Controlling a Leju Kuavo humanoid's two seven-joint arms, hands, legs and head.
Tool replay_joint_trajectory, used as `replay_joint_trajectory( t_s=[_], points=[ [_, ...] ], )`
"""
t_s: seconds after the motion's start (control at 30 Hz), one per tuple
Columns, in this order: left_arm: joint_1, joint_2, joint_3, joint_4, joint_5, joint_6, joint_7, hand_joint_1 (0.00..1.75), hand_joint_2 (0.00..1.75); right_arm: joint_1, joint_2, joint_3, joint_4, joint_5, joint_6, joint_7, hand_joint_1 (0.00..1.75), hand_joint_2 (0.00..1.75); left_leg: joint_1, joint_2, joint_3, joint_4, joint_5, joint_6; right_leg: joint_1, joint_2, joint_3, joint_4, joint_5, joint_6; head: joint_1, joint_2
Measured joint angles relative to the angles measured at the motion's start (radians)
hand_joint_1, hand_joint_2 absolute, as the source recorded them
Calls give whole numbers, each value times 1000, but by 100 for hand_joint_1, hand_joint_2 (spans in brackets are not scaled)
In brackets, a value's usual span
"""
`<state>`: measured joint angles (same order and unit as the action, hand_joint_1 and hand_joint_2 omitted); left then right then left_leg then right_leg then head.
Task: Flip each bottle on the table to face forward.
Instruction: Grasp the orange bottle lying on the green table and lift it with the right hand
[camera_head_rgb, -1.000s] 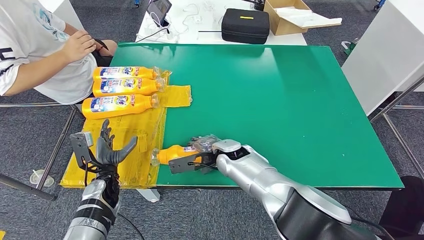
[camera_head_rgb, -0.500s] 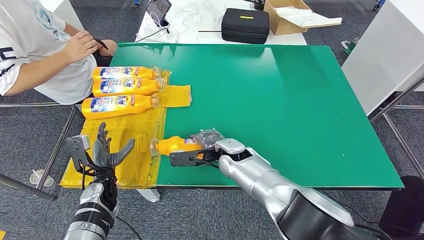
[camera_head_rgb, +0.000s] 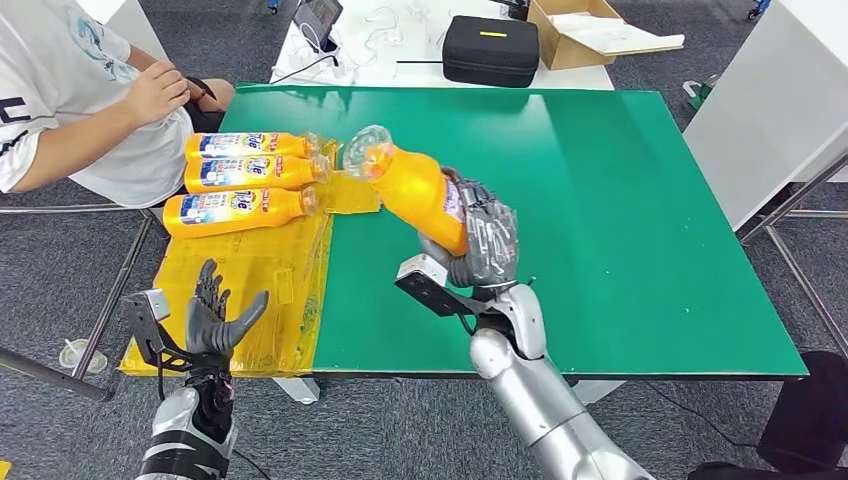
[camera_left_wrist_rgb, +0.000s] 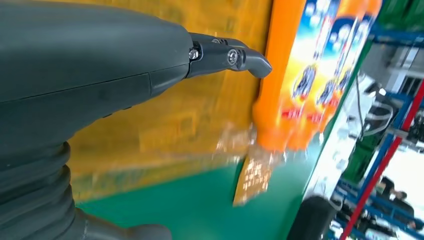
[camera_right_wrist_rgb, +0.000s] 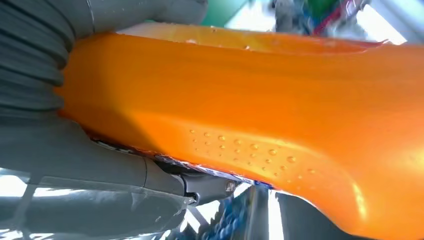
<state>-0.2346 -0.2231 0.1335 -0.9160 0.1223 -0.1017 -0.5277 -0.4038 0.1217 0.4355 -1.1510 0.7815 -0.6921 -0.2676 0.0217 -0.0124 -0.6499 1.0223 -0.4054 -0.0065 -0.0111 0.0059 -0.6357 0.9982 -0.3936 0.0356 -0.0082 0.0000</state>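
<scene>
A silver robot arm rises from the near edge of a smooth green table (camera_head_rgb: 600, 200). Its right hand (camera_head_rgb: 478, 243), with dark fingers wrapped in crinkled clear film, grasps a glossy orange plastic bottle (camera_head_rgb: 412, 188) around the lower body and holds it in the air above the table, tilted, its clear-wrapped cap end pointing up and toward the far left. From the right wrist camera, the bottle's curved orange wall shows a patch of small raised dots, with the grey thumb pressed against it.

On the table's left side lies a shiny yellow plastic sheet (camera_head_rgb: 265, 270), wrinkled and overhanging the near-left corner. At its far end three matching orange bottles (camera_head_rgb: 245, 181) lie on their sides in a close row, touching, blue-and-white labels up, caps pointing right.

The left hand (camera_head_rgb: 215, 318) hovers over the yellow sheet near the table's near-left corner, fingers spread and holding nothing.

Most of the green surface to the right lies bare up to its edges. A person in a white shirt (camera_head_rgb: 60, 90) sits at the far left corner. Beyond the far edge, a white table holds a black zip case (camera_head_rgb: 491, 50) and an open cardboard box (camera_head_rgb: 585, 35).
</scene>
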Motion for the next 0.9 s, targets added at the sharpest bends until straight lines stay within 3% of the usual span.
replay_joint_trajectory(
  t_s=[0.13,0.33,0.6,0.9],
  points=[
    [2,-9,-6,-9,26,-16,13,0,175,61,13,-102,-84,2,-3,-51,175,175,0,1,0,0,0,0,0,0,0,0,0,0,0,0],
    [2,-17,-58,-15,187,-166,93,0,175,125,64,-226,-126,-114,-3,-242,175,175,0,1,0,0,0,0,0,0,0,0,0,0,0,0],
    [8,-17,-193,-57,324,-270,148,0,175,150,94,-174,39,-237,50,-362,175,175,0,1,0,0,0,0,0,0,-1,0,0,0,0,0],
    [8,-16,-272,-62,356,-291,148,0,175,143,137,-89,202,-252,77,-370,175,175,0,1,-1,0,0,0,0,0,-1,0,0,0,0,0]
  ],
)
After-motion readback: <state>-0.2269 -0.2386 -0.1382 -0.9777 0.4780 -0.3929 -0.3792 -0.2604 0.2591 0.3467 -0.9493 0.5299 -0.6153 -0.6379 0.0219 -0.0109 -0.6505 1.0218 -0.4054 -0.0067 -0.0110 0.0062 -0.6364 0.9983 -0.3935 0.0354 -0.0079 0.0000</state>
